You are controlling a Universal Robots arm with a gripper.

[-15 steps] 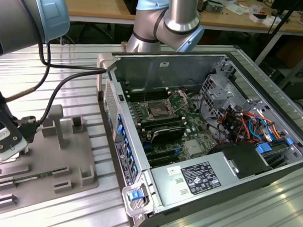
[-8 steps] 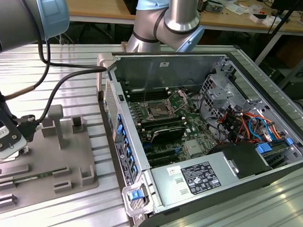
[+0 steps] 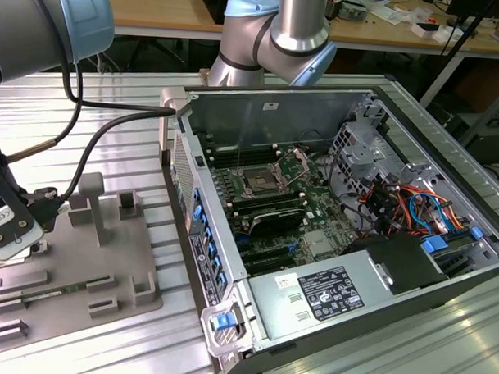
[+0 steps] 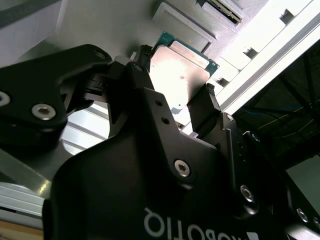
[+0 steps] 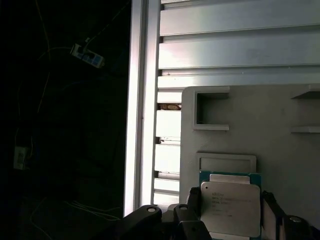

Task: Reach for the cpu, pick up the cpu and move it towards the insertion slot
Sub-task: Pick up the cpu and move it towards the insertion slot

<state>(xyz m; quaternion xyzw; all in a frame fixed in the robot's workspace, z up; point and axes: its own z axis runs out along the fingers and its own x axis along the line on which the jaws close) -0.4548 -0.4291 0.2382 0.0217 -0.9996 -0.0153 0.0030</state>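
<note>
in the exterior view the gripper (image 3: 16, 243) hung low over the grey plastic tray (image 3: 107, 268), near the tray's edge at the exterior view's left. the tray lay on the slatted aluminium bench (image 3: 88, 107), just beside the open computer case (image 3: 277, 94).

in both wrist views the cpu (image 5: 231, 207) (image 4: 181, 75) sat between the two black fingers (image 5: 194, 200) (image 4: 209, 100), with its silvery top facing up and a thin green border around it. the fingers were pressed against two opposite edges of the chip, so the gripper was clamped on it. i could not tell if the cpu was resting on the tray or was already lifted a little. just beside it the tray had a shallow rectangular recess (image 5: 227, 162).

the insertion slot (image 3: 258, 184) was on the motherboard (image 3: 314, 214) inside the case, well apart from the cpu, toward the exterior view's right. a black cable (image 3: 95, 141) ran from the gripper's side to the case's corner.
</note>
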